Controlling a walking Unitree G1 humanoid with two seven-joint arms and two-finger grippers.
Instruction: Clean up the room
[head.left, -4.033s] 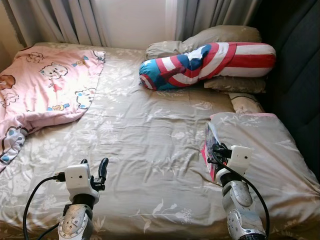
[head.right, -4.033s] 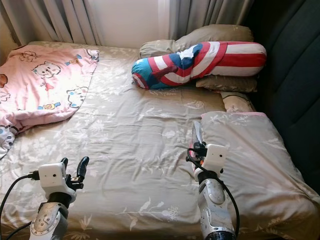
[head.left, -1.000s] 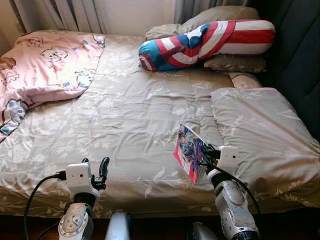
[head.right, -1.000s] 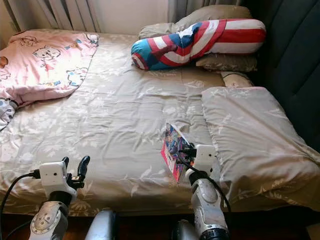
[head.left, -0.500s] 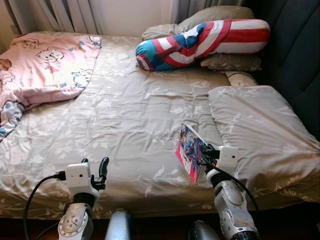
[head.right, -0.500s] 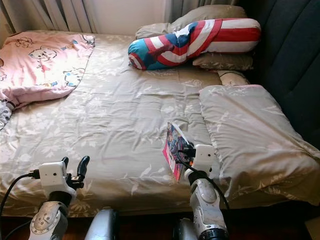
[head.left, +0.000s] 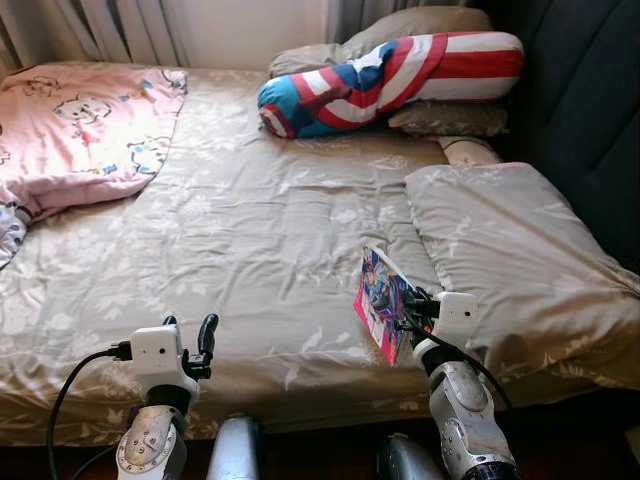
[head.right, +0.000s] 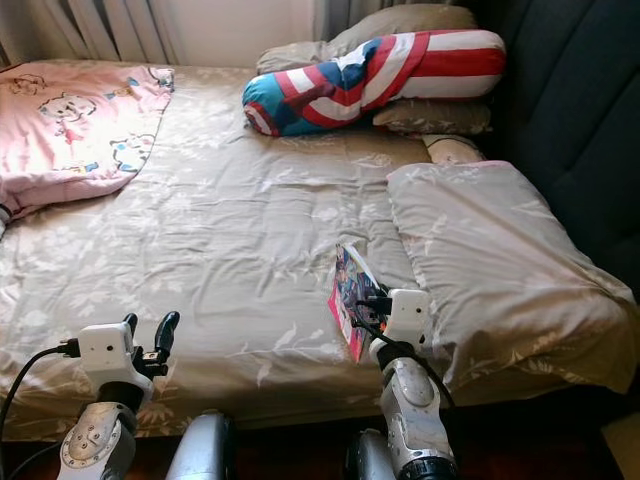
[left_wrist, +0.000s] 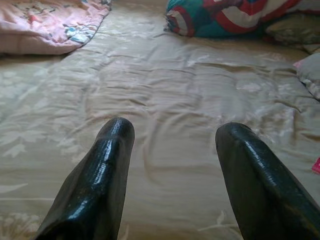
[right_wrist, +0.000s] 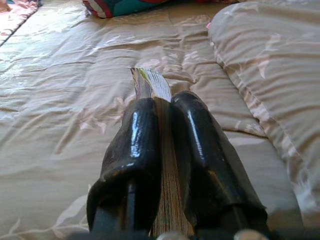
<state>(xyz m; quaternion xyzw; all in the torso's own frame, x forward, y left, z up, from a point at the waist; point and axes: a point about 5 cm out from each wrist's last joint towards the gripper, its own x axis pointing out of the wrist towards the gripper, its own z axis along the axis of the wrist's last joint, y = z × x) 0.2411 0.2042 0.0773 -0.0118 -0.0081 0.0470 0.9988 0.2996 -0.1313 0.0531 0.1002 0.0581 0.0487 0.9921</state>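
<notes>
Right gripper (head.left: 410, 312) clamped tight on a thin book (head.left: 381, 302), fingers (right_wrist: 142, 150) pinching it edge-on, pages squeezed between the pads. Colourful cover facing robot's left, held upright-ish and tilted, just above the near part of the bed (head.left: 260, 230), right beside the folded beige duvet (head.left: 510, 250). Cover art looks like a comic, but too small to be sure.

Left gripper (head.left: 190, 335) hovering low over the bed's front edge, well apart from the book, fingers (left_wrist: 107, 165) spread wide w/ nothing between them, just wrinkled beige floral sheet beyond.

Farther back: pink cartoon blanket (head.left: 80, 130) bunched at the far-left corner. Red-white-blue shield bolster (head.left: 390, 70) lying across the head end on the right, resting on beige pillows (head.left: 440, 115). Dark padded headboard (head.left: 590, 120) along the right side, grey curtains (head.left: 120, 25) behind the bed. Robot's silver legs (head.left: 235, 450) visible below, at the bed's front edge.
</notes>
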